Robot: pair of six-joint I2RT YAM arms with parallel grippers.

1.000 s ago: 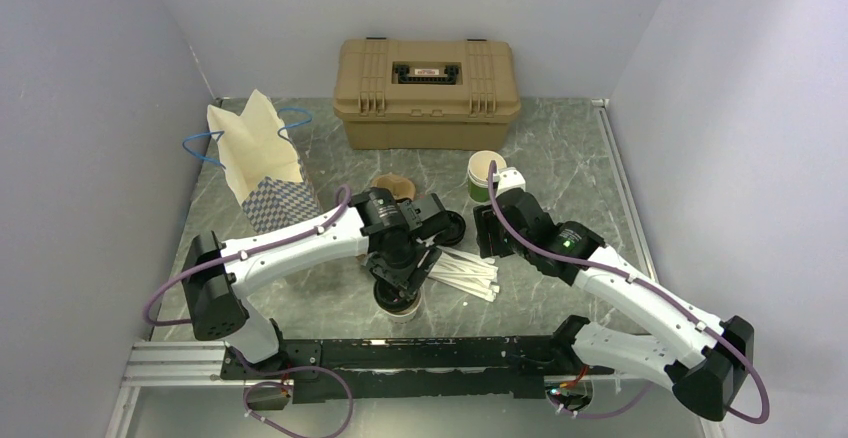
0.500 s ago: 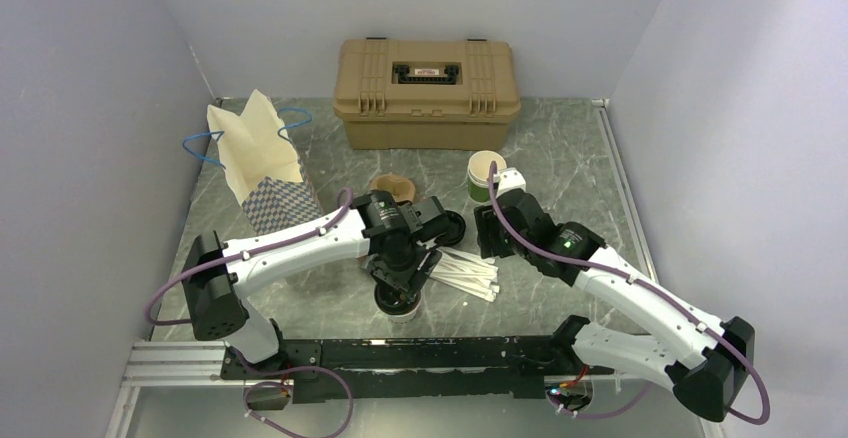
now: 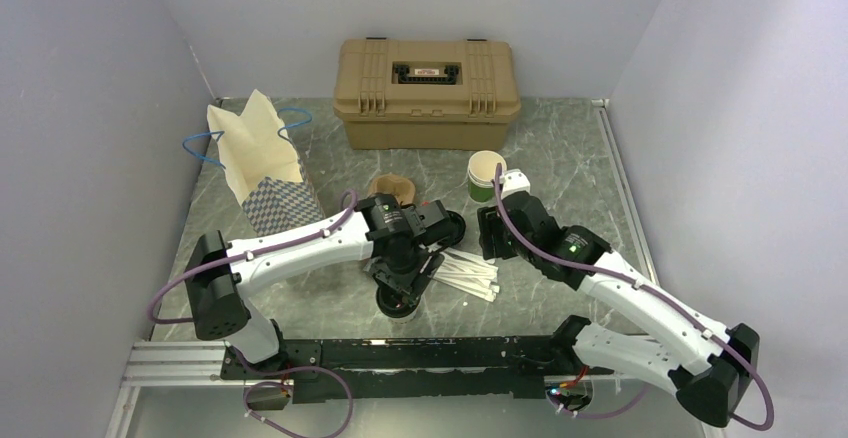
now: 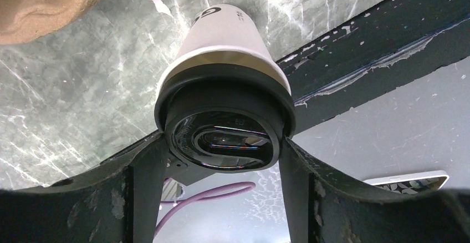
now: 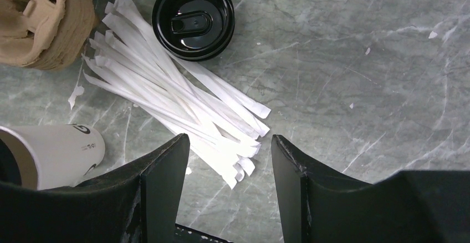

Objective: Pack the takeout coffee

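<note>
The takeout coffee (image 4: 227,35) is a white paper cup with dark lettering and a black lid (image 4: 224,126). It is near the table's front edge, seen from above under my left wrist (image 3: 397,305). My left gripper (image 4: 223,143) (image 3: 400,283) is shut on it, one finger pressed against each side of the lid's rim. The cup's side also shows at the lower left of the right wrist view (image 5: 55,154). My right gripper (image 5: 230,143) (image 3: 490,233) hangs open over the bare table, just past the ends of the white paper sticks, holding nothing.
A bundle of white paper-wrapped sticks (image 5: 183,93) lies fanned beside a loose black lid (image 5: 194,16). Brown moulded paper (image 5: 39,21) sits behind them. A green cup (image 3: 484,176), a tan toolbox (image 3: 427,93) and an open paper bag (image 3: 262,163) stand farther back. A black rail (image 3: 450,353) runs along the front.
The left wrist has turned slightly over the cup, which stays in the same spot. The right arm has drifted a little to the right. Neither gripper's opening has changed.
</note>
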